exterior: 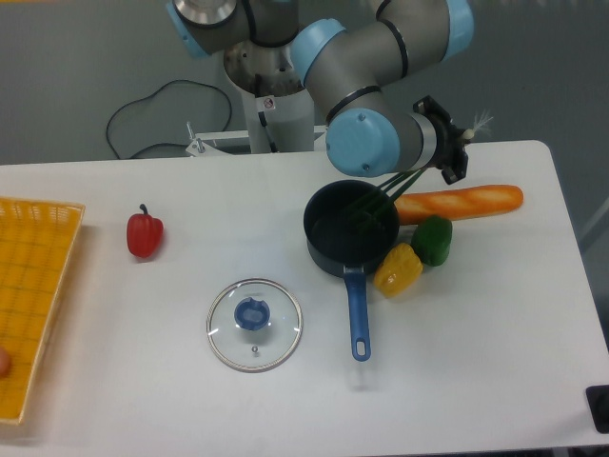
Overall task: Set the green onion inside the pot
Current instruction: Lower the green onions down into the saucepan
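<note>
At the far left edge lies a yellow basket [33, 286]. A red pepper [145, 234] sits on the white table [495, 362] at about 9 o'clock from the pot, well apart from it. The glass lid [255, 324] with its blue knob lies flat at the pot's 7 o'clock. The pot [349, 226] stands near the middle, its blue handle pointing to 6 o'clock. The onion [381, 192] slants down into the pot from 2 o'clock, green tips inside the bowl, stalks crossing the rim, pale root end up by the gripper [455, 145]. The gripper hangs past the pot's rim at 2 o'clock, closed on the onion's pale end. A yellow pepper [398, 269] touches the pot at 4 o'clock, with a green pepper [433, 239] just beside it. A baguette [461, 201] lies at the pot's 3 o'clock, pointing right.
</note>
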